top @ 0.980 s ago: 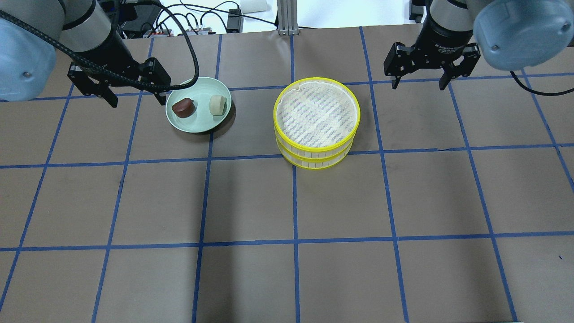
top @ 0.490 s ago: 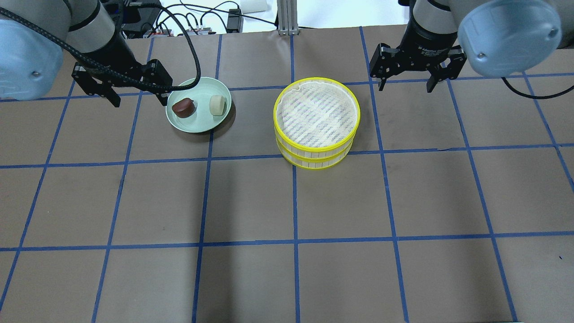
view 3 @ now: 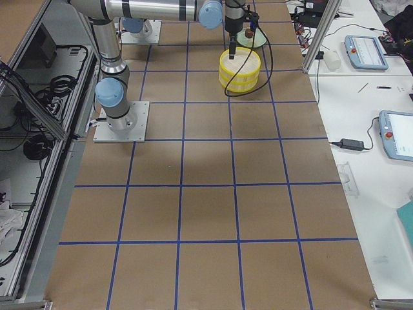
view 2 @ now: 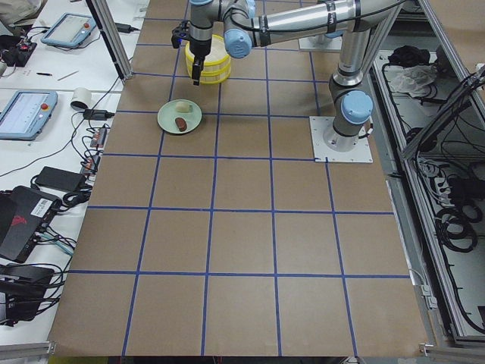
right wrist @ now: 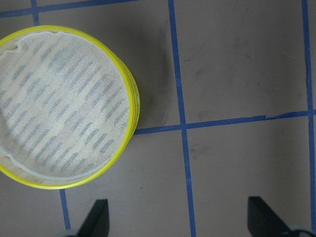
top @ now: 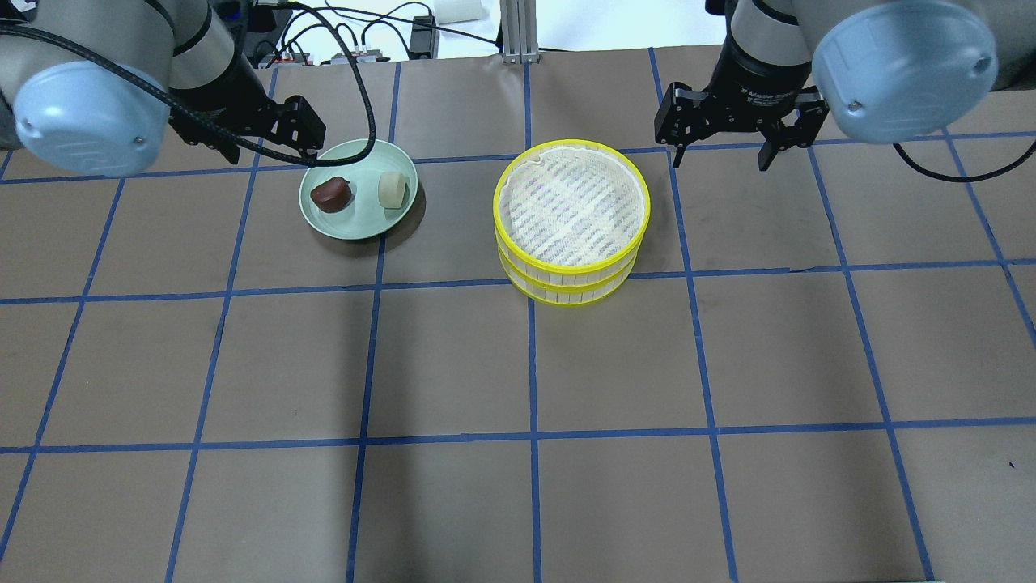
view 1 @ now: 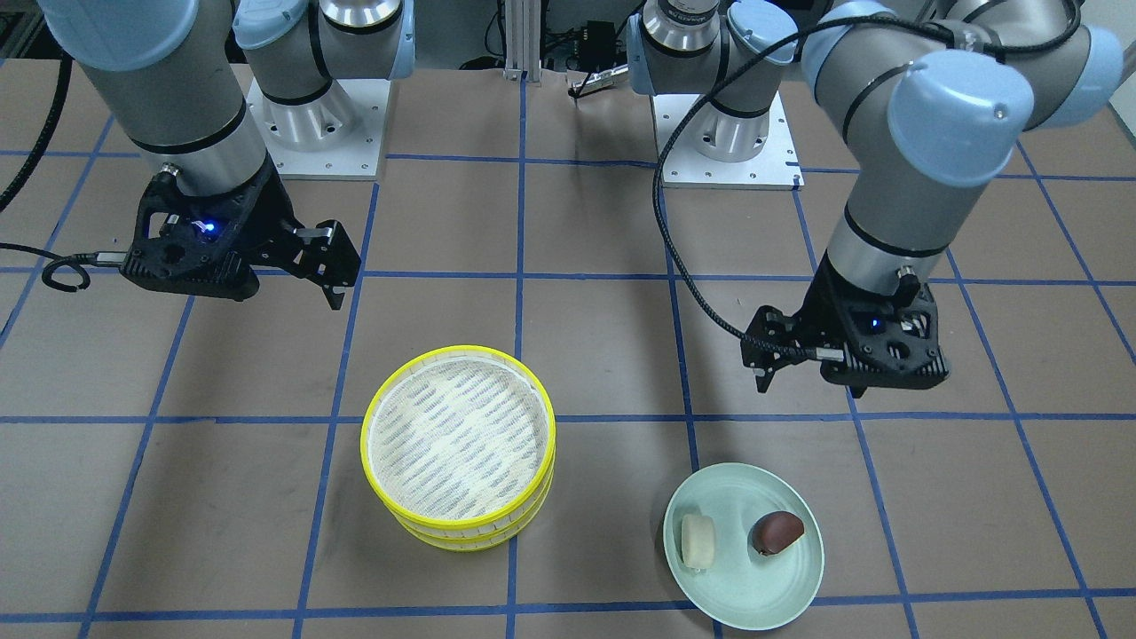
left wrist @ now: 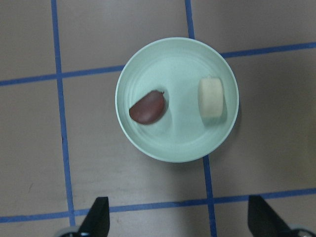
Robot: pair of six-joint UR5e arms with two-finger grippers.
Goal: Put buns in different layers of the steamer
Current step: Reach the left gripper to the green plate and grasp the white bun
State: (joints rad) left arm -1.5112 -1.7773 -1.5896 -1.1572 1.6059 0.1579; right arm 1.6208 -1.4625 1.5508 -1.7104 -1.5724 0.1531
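Two yellow-rimmed steamer trays sit stacked, the top tray [top: 571, 147] on the lower tray [top: 566, 293]; both show in the front view [view 1: 457, 351]. The top mesh is bare. The reddish-brown bun [top: 332, 194] and the cream bun [top: 392, 189] lie on a pale green plate [top: 356, 232]. My left gripper [top: 263, 150] is open and hovers at the plate's far left edge; its wrist view shows both buns [left wrist: 148, 107] [left wrist: 211, 99] ahead of the open fingers. My right gripper [top: 720, 158] is open, above the table just right of the stack [right wrist: 131, 98].
The table is brown paper with a blue tape grid. Cables and boxes lie beyond the far edge [top: 380, 40]. A black cable hangs from my left arm over the plate's far rim [top: 356, 105]. Both robot bases [view 1: 728, 151] stand behind the work area.
My left gripper has moved right and farther back, toward the plate. My right gripper has moved left toward the steamer stack. Both stay open; buns and trays have not moved.
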